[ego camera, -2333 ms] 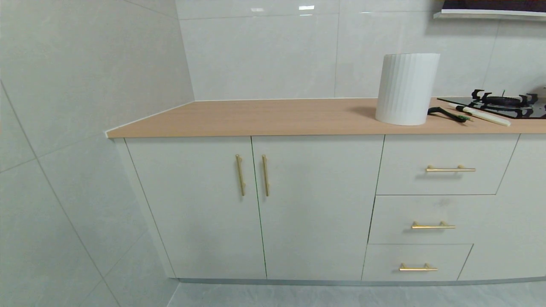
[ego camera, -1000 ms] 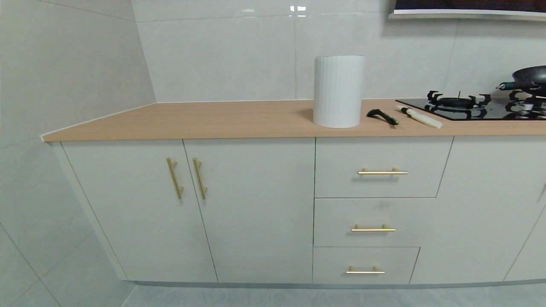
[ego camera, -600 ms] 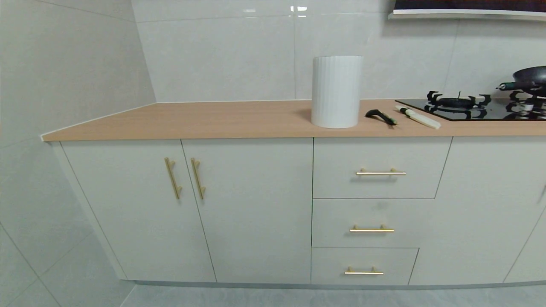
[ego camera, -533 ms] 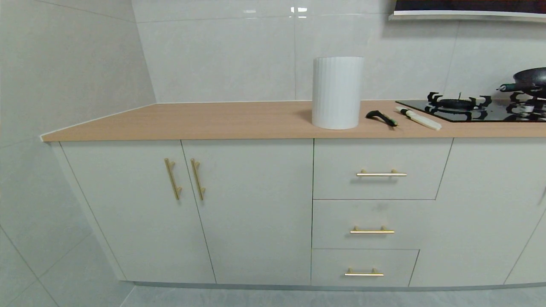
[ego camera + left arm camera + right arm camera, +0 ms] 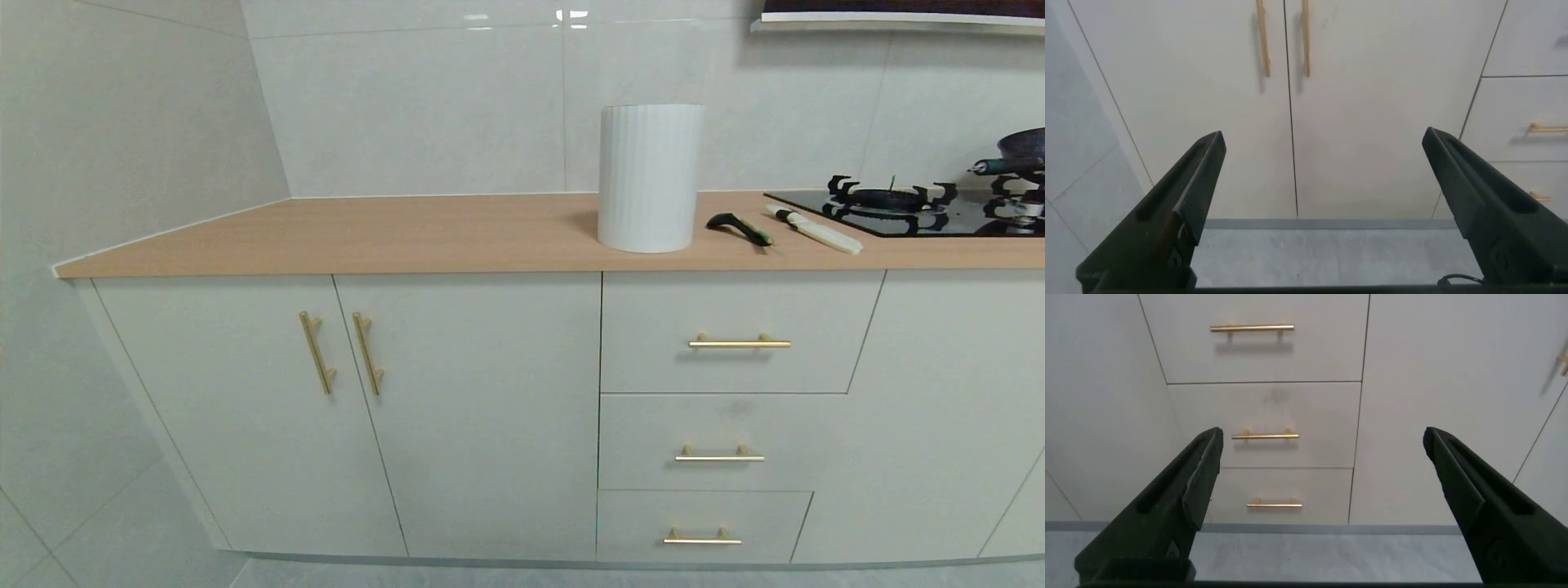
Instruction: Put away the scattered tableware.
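Camera has shifted slightly; ribbed white canister (image 5: 651, 175) on woodgrain counter (image 5: 408, 233); left pincer (image 5: 1323, 137) and right pincer (image 5: 1323, 433) gape wide.

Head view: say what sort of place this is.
Most likely a home kitchen: a wooden countertop runs over white cabinets and drawers, a gas hob is set into it, and the walls are tiled.

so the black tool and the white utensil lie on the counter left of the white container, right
No. The head view shows the black tool and the white utensil lying on the counter right of the white container, toward the stove.
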